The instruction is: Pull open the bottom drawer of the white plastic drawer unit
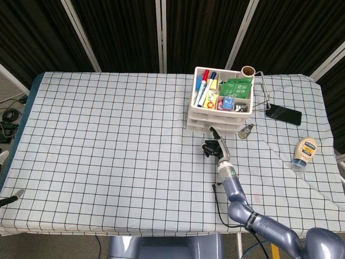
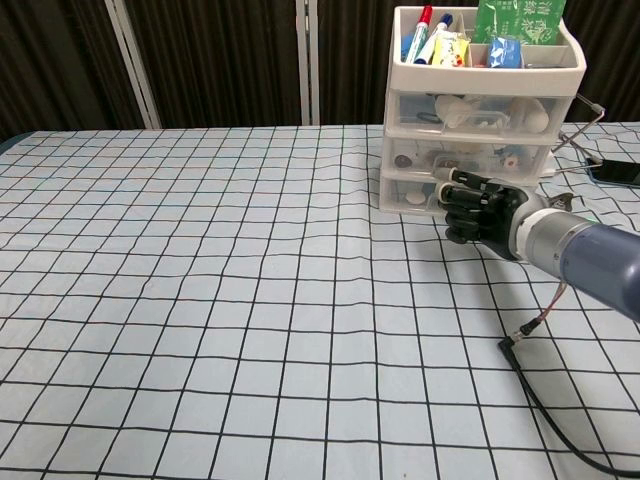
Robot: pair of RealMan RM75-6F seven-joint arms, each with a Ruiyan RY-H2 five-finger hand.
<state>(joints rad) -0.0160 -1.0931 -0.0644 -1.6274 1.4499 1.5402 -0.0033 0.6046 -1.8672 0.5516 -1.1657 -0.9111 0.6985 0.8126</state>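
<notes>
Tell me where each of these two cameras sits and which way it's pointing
Head view: sits high above the near table edge, looking steeply down on the checkered tablecloth, the white drawer unit, a phone and a squeeze bottle; the right arm and right hand show.
Chest view: sits low at the near edge, looking down at a slant across the table at the unit's drawer fronts; the right hand is at the bottom drawer.
Shared: drawer unit, right hand, tablecloth, black cable.

right hand (image 2: 480,212) extended forward, fingers (image 2: 462,208) curled (knuckles up)
</notes>
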